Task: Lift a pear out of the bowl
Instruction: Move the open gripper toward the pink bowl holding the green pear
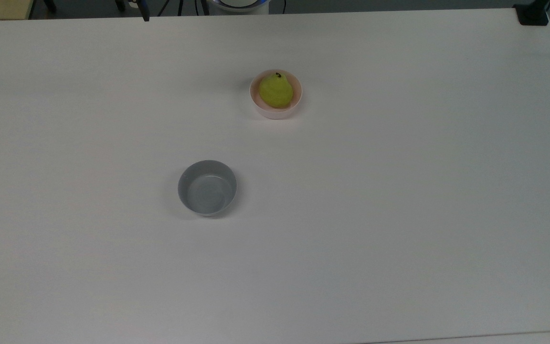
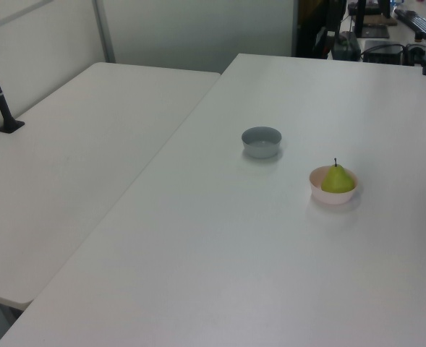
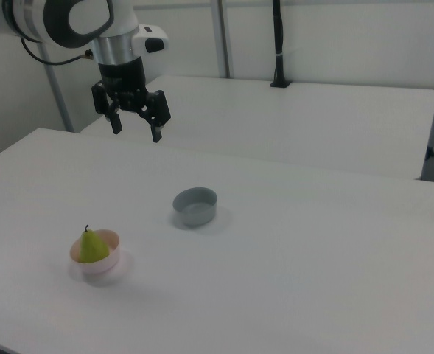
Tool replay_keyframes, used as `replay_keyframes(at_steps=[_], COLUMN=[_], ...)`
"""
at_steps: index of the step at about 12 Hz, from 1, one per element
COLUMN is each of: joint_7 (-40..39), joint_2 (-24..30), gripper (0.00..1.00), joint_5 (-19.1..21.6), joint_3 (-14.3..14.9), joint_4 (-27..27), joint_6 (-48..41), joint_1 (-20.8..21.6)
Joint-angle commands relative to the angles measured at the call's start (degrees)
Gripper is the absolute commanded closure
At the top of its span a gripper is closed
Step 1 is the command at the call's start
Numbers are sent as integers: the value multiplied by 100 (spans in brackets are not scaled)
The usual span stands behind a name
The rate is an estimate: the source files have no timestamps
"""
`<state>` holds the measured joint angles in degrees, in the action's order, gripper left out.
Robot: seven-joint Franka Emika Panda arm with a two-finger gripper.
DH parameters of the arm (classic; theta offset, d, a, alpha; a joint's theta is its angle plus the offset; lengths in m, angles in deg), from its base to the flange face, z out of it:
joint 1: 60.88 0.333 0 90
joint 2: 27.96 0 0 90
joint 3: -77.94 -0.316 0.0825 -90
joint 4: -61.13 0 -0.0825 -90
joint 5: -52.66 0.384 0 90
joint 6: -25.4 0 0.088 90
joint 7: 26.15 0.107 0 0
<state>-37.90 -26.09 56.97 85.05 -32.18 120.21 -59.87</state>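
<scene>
Pear (image 1: 275, 91) and pink bowl (image 1: 275, 111) sit together on the white worktop (image 1: 399, 215), the fruit upright inside the bowl with its dark stem pointing up and its body rising above the rim. In the top view the pair stands toward the worktop's far edge, a little right of its middle; in the left view the bowl (image 2: 333, 195) and pear (image 2: 337, 181) lie nearer the worktop's right edge, and in the right view the bowl (image 3: 99, 262) with its pear (image 3: 92, 247) is close to the near left corner. A grey bowl (image 1: 207, 188) stands well apart from them, closer to the worktop's middle, with nothing in it; it shows too in the left view (image 2: 261, 142) and the right view (image 3: 195, 206). High over the worktop's far left edge in the right view hangs the gripper (image 3: 135, 128), its two dark fingers (image 3: 116, 122) spread apart and pointing down, holding nothing, well away from both bowls. A second white table (image 2: 75, 166) stands alongside.
</scene>
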Motion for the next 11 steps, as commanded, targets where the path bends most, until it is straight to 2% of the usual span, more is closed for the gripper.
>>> replay_keyframes(at_steps=[1,4,9,11], joint_7=[-64,-195,-1933,-2147], joint_2=[129,138,138,85], gripper=[0,0,0,0], joint_5=[-44,-44,-44,-44], joint_3=[-34,-34,-34,-34], joint_4=[-117,-117,-292,-328], joint_6=[-59,-77,-209,-165], joint_1=[5,-12,-30,31])
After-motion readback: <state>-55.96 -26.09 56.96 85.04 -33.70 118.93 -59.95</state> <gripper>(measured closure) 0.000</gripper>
